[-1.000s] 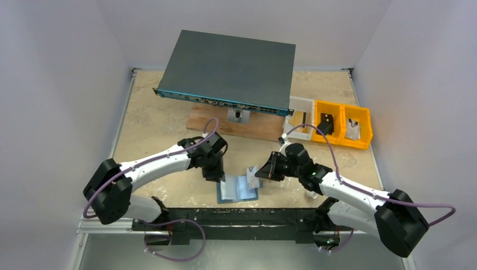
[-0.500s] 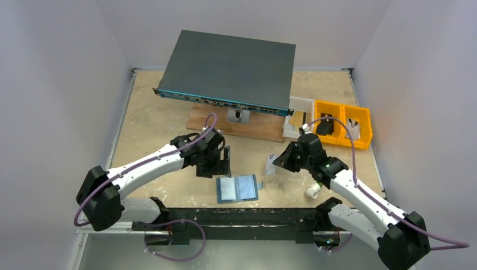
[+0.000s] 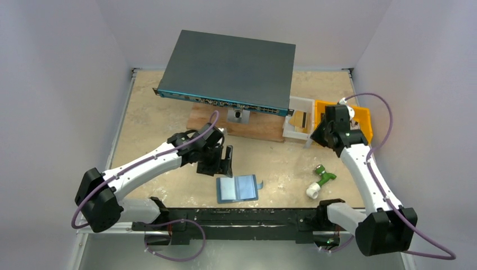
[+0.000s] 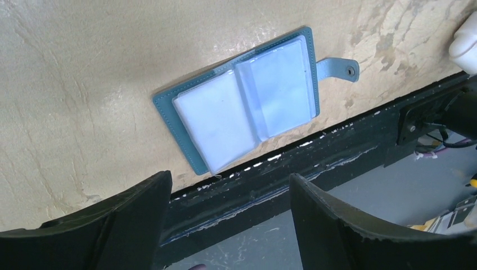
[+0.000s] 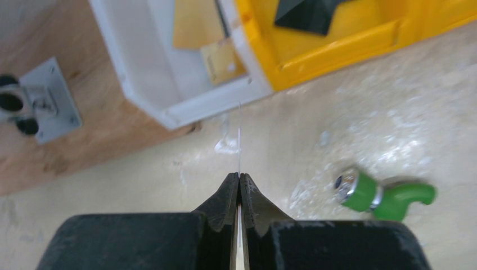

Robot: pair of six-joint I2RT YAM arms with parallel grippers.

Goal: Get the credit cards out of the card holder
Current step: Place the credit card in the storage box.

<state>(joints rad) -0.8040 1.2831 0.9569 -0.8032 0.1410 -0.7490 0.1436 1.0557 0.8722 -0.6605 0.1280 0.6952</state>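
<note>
left gripper [image 4: 229, 188] spread wide, empty; holder [image 4: 242, 107] lies open and flat just ahead of its fingers, clear sleeves up; right gripper [image 5: 239, 180] pinches a card [image 5: 239, 140] edge-on, white bin [image 5: 169, 109] just beyond its tip; card looks light, stiff, slick, so pinch an exposed edge; holder soft, may slide.

Quick headcount: one steel-blue folding card holder [image 4: 169, 107] with two clear plastic sleeves [image 4: 216, 124] showing, and at least two thin flat cards [image 5: 239, 140] I can actually count, one of them edge-on. Then one big dark grey flat metal box [image 3: 230, 67], one wooden board [image 3: 208, 121], one small grey metal bracket [image 3: 238, 116] and one green-and-white plastic pipe fitting [image 3: 321, 181]. Bins: one white plastic bin [image 3: 295, 133], plus yellow plastic bins [image 3: 324, 108], looks like two but an arm hides the middle, and two white-and-black robot arms [image 3: 152, 163].
</note>
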